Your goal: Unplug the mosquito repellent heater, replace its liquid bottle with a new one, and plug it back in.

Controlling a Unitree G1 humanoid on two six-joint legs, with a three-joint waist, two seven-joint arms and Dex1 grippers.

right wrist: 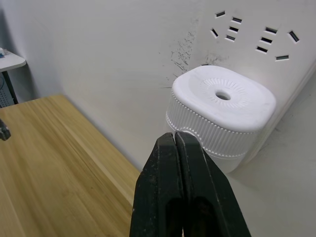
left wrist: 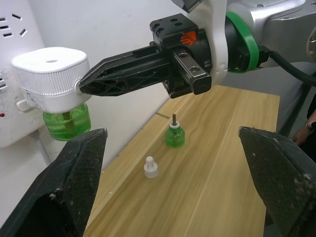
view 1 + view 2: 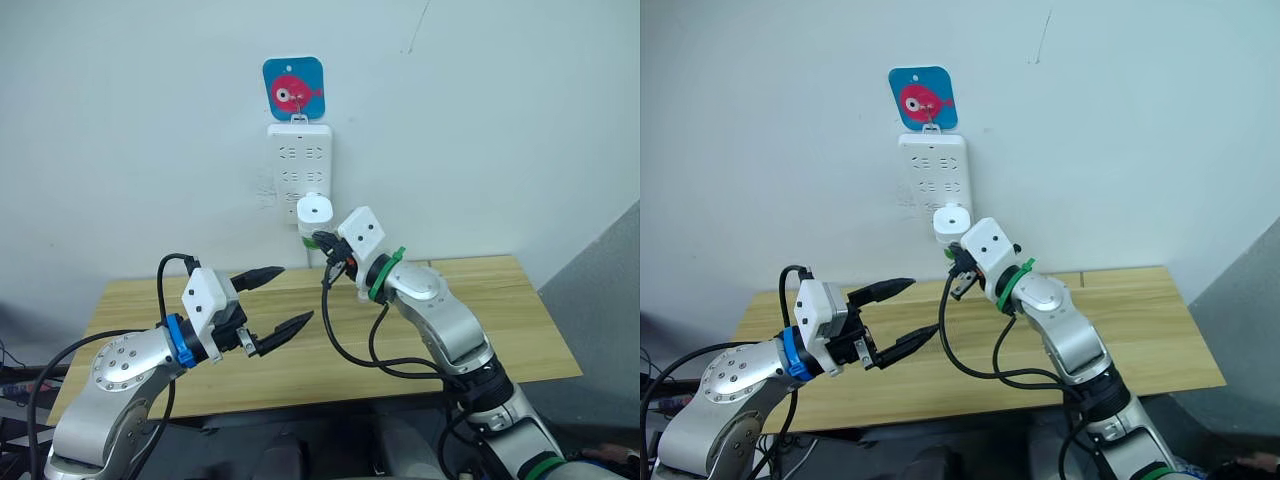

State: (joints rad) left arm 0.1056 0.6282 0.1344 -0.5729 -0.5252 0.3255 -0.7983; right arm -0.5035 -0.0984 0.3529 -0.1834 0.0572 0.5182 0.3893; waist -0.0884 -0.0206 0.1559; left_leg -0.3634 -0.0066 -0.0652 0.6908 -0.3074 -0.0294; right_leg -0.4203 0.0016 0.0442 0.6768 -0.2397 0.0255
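While my left gripper [image 3: 283,298] hangs over the near left of the table [image 3: 500,320] with fingers spread and holding nothing, I see the mosquito repellent heater [image 3: 314,211] plugged into the far wall's power strip [image 3: 299,165]. My right gripper [image 1: 176,148], pinched closed on nothing, touches the heater's side.

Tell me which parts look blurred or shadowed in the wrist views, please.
In the left wrist view, the left hand's own fingers are near and soft, while the heater and the green bottle on the table stay clear. In the right wrist view, the shut right hand is dark, and the heater is evenly lit.
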